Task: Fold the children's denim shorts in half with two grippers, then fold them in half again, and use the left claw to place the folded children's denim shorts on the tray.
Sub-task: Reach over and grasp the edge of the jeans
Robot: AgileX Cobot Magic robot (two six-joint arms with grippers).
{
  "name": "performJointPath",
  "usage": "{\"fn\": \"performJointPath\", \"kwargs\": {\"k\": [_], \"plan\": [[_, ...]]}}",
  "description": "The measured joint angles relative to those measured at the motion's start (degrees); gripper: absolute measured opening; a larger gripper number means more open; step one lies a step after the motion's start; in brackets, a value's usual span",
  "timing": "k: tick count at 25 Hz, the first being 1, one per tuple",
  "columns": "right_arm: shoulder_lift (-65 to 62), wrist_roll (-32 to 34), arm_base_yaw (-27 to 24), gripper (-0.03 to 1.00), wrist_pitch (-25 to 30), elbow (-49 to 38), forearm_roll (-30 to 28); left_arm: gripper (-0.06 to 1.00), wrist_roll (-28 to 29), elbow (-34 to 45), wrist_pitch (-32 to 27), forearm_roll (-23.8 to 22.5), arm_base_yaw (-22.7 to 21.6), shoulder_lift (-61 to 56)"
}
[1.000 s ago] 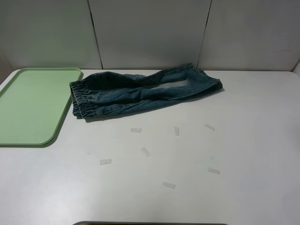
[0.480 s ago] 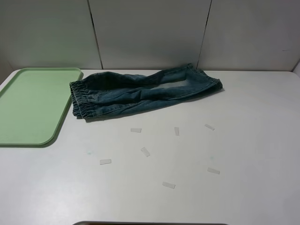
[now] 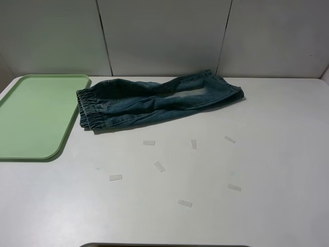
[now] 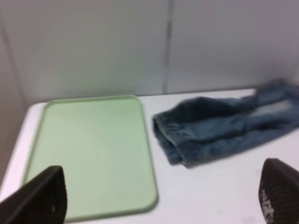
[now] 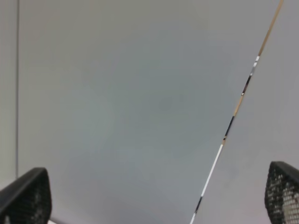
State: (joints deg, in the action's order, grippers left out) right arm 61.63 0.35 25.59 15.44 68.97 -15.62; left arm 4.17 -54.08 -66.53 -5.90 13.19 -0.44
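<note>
Rumpled, faded denim shorts point(image 3: 159, 100) lie upper centre beside the smooth, rounded green tray point(image 3: 31, 116); left gripper point(image 4: 161, 198) and right gripper point(image 5: 154, 196) gape wide, empty.

The left claw point(image 4: 162, 191), black with dimpled rubbery pads point(image 4: 44, 198), holds its two fingers spread wide, nothing between them. The right claw point(image 5: 156, 193), black and mesh-textured, is likewise spread wide and empty.

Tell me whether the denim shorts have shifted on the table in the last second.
No. The denim shorts keep the same place: waistband just beside the tray, same gap to the nearest tape strip.
</note>
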Motion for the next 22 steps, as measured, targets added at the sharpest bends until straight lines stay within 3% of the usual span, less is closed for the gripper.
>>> {"fn": "performJointPath", "kwargs": {"k": [6,14,22], "plan": [[0.0,0.0,0.0,0.69,2.6,0.0,1.1,0.81,-4.6,6.3,0.0,6.9,0.0,0.0],[0.0,0.0,0.0,0.69,5.1,0.0,1.1,0.81,-5.8,23.9,1.0,7.1,0.0,0.1],[0.0,0.0,0.0,0.69,10.5,0.0,1.1,0.81,-6.1,26.5,5.3,7.1,0.0,0.1]]}}
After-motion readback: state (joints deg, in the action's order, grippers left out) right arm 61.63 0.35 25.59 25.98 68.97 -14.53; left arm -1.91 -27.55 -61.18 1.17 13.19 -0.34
